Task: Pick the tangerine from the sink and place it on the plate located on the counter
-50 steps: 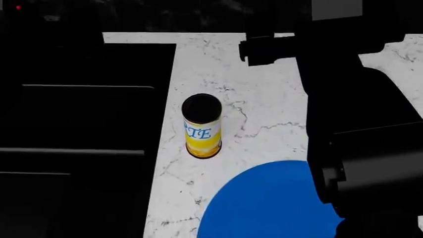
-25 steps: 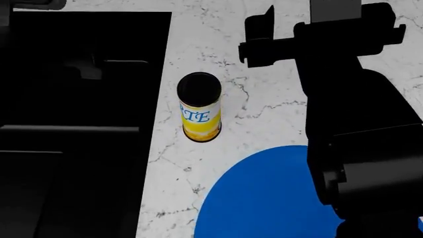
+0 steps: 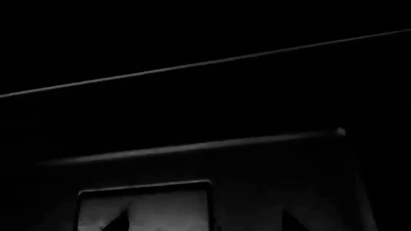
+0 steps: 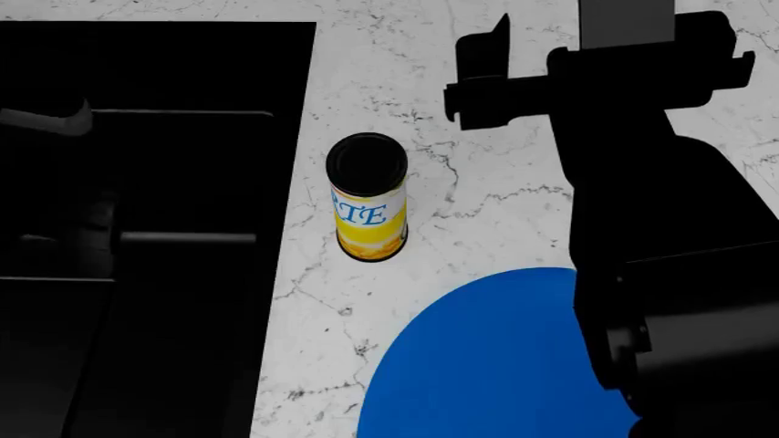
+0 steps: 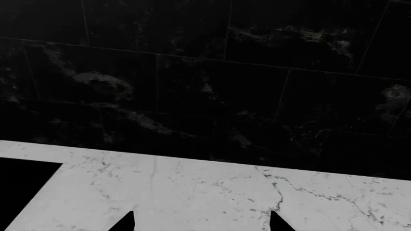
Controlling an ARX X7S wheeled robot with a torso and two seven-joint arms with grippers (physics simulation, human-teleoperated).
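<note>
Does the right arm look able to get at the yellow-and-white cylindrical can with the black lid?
Probably yes: the can stands upright alone on the white marble counter, the right hand is open over bare counter nearby, and nothing stands between them.

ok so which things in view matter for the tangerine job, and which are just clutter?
Job:
- sink, dark basin; tangerine not visible in it
- plate, blue, on the counter
- right gripper, tips apart over the counter
- left gripper: too dark to make out

Clutter:
- yellow-and-white can, upright between sink and plate, apart from both
- dark tiled wall
</note>
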